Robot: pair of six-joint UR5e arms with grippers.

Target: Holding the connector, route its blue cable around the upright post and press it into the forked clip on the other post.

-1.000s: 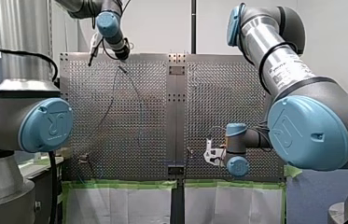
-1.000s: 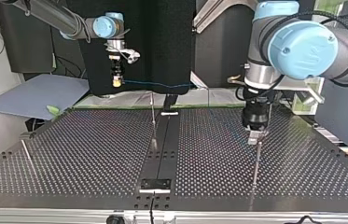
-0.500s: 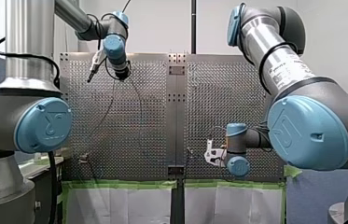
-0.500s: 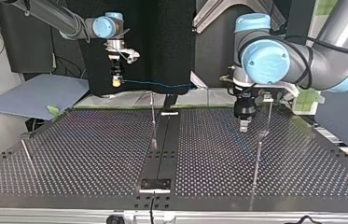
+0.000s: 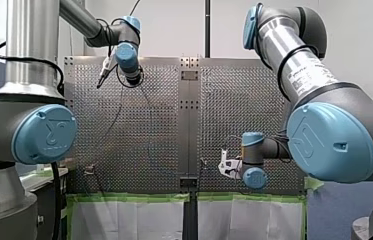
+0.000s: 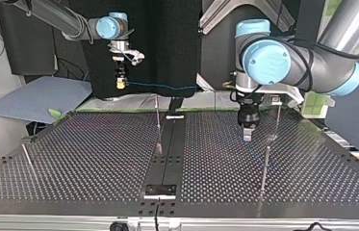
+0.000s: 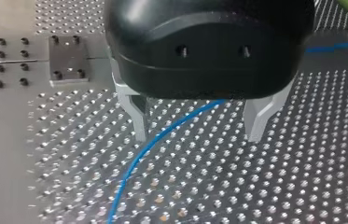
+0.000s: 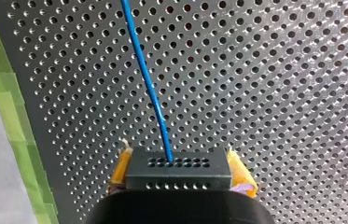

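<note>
What worries us most is a missed grab. Our left gripper [image 7: 199, 122] hangs with its metal fingers [image 7: 136, 114] spread wide and holding nothing. The blue cable [image 7: 162, 140] lies on the desk [image 7: 302, 177] beneath it and crosses the gap between them at a slant. If the fingers close too high or off to one side, we judge they could pinch air, or scrape the perforated plate and nudge the cable away.

Tension is the second risk. Our right gripper [image 8: 179, 168] clamps the black connector [image 8: 185, 176] between its yellow pads [image 8: 239, 173]. In the top view the cable leaves it in a nearly straight line above the desk's far edge. A hard pull around a post could twist the connector in the pads or bend one of the thin rods. Several rods stand on the desk, among them a middle post [image 6: 158, 126] and a side post [image 6: 266, 166]. We cannot tell which one carries the forked clip, so aiming at the wrong one is possible too.

Our left arm enters at the top view's right with its wrist bent, so the gripper points straight down, close over the desk and near the side post. Our right arm reaches in from that view's left, its gripper hanging straight down at the far edge, well apart from the left one.
</note>
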